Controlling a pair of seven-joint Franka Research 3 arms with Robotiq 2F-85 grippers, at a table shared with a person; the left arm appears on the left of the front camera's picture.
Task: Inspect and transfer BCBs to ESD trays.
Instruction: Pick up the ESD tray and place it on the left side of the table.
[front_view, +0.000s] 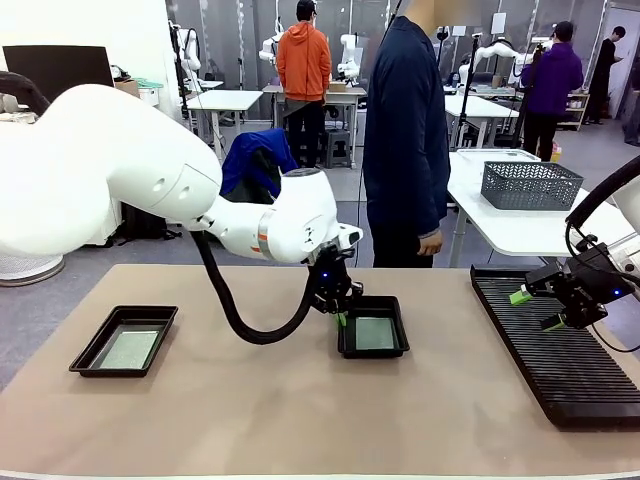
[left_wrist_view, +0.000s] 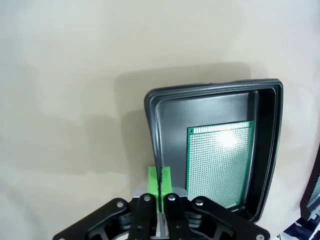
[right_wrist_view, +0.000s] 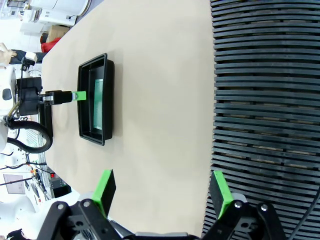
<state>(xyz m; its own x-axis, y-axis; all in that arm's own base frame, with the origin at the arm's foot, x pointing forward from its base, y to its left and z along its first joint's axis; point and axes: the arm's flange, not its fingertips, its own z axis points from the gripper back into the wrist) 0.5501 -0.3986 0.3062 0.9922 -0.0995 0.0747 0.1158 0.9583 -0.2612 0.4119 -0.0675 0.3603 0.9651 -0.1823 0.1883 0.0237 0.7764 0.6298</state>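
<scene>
**Watching the left pincer pinch the middle tray's rim**

Looking along my left gripper (left_wrist_view: 160, 182), I see its green pads pressed together over the near rim of the middle ESD tray (left_wrist_view: 153, 115), so it is clamped shut on that rim. One BCB (left_wrist_view: 219, 162) lies flat on this tray's floor, just beyond the pads and a little to their side; the pads do not touch it. From the front camera the same gripper (front_view: 341, 318) sits at the left edge of that tray (front_view: 398, 350), with the board (front_view: 375, 333) inside it.

A second ESD tray (front_view: 98, 352) rests well apart on my left side of the table (front_view: 300, 420), and it also carries a board (front_view: 128, 349) lying flat. Bare tabletop lies between the two trays and in front of them. On my right, the long black slotted rack (front_view: 560, 370) runs along the table edge, with a clear strip of table between it and the middle tray.

My right gripper (front_view: 535, 310) hangs over the rack with its pads spread wide and nothing between them; its own camera shows both fingers (right_wrist_view: 105, 186) apart. A person (front_view: 405, 140) stands at the far side, hand (front_view: 430, 243) hanging down. A grey mesh basket (front_view: 530, 185) sits on a white table behind.
</scene>
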